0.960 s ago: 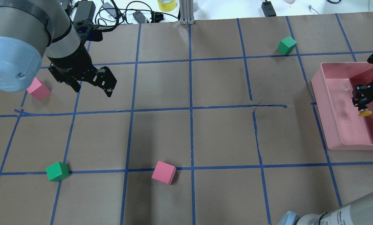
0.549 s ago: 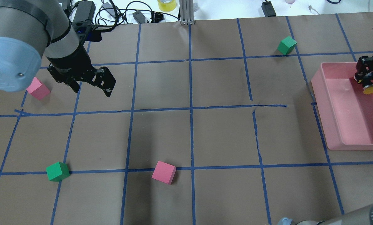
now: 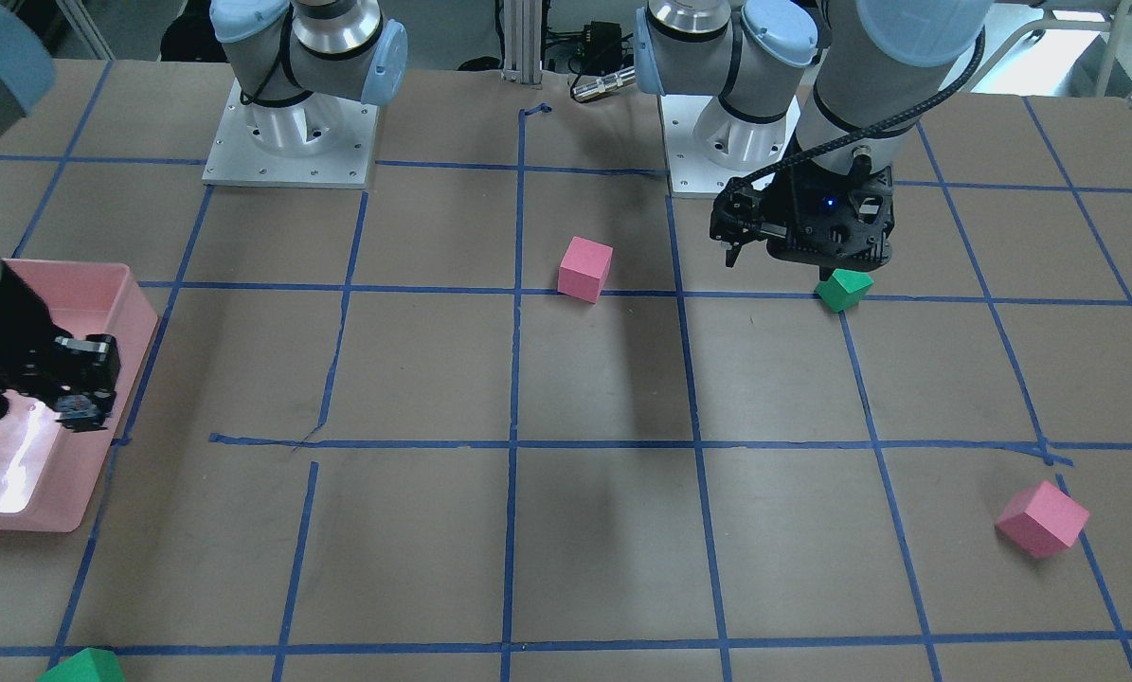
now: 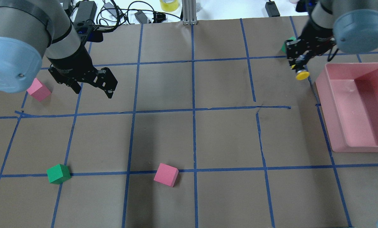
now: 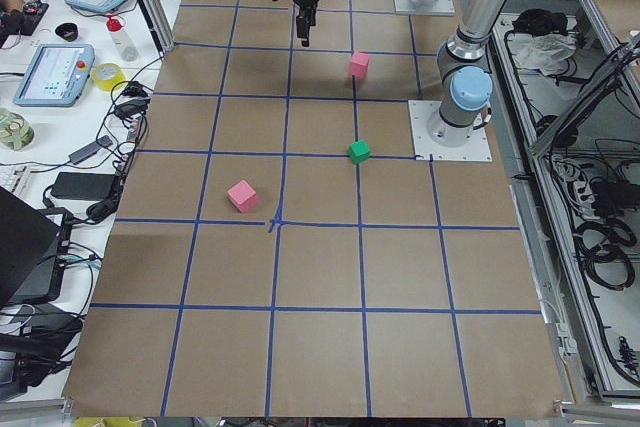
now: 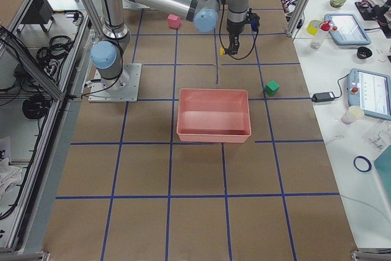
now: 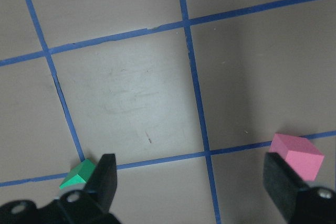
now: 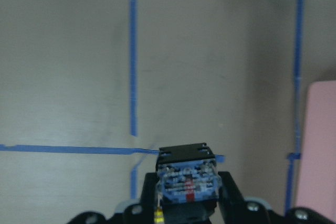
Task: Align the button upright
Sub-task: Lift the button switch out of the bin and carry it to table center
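Observation:
My right gripper is shut on the button. It holds the button above the paper just beyond the left side of the pink tray. The yellow cap hangs below the fingers. In the right wrist view the button's grey terminal base faces the camera between the fingers. The exterior right view shows the yellow cap beside that gripper. My left gripper is open and empty, high over the table's left side. Its two fingers stand wide apart.
A green cube sits right behind the right gripper. A pink cube lies near the left gripper. A green cube and a pink cube lie at the front. Cables and a tape roll lie past the far edge.
My right gripper has carried the button up out of the pink tray and to the left, past the tray's left side. The left arm has barely moved.

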Robot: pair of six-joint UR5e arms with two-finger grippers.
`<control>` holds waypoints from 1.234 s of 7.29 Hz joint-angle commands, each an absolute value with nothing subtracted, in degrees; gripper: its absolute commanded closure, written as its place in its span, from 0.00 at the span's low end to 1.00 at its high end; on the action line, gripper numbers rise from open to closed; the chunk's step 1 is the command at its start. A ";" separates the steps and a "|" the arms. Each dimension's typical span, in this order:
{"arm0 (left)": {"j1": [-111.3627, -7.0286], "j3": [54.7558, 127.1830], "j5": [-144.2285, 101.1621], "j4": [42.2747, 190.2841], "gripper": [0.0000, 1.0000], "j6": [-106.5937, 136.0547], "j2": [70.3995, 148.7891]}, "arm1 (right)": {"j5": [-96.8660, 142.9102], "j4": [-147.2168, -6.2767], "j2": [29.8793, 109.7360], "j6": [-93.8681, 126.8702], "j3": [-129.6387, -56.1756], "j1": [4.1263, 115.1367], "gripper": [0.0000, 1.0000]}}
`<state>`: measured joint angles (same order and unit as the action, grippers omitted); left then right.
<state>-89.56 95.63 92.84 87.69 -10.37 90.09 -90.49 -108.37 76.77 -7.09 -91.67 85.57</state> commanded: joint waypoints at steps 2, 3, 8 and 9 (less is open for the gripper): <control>-89.56 95.62 92.73 87.36 0.00 -10.37 90.09 | -90.35 -122.11 66.75 10.59 -92.37 103.32 1.00; -89.56 95.62 92.81 87.36 0.00 -10.37 90.09 | -90.53 -123.65 64.88 13.77 -92.46 106.84 1.00; -89.56 95.71 92.55 87.45 0.00 -10.37 90.09 | -91.14 -130.60 59.59 20.04 -94.48 112.59 1.00; -89.56 95.71 92.55 87.36 0.00 -10.37 90.09 | -91.14 -130.87 59.33 20.13 -94.48 112.59 1.00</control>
<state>-89.56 95.70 92.58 87.40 -10.37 90.09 -91.14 -130.16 59.73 19.98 -94.22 112.49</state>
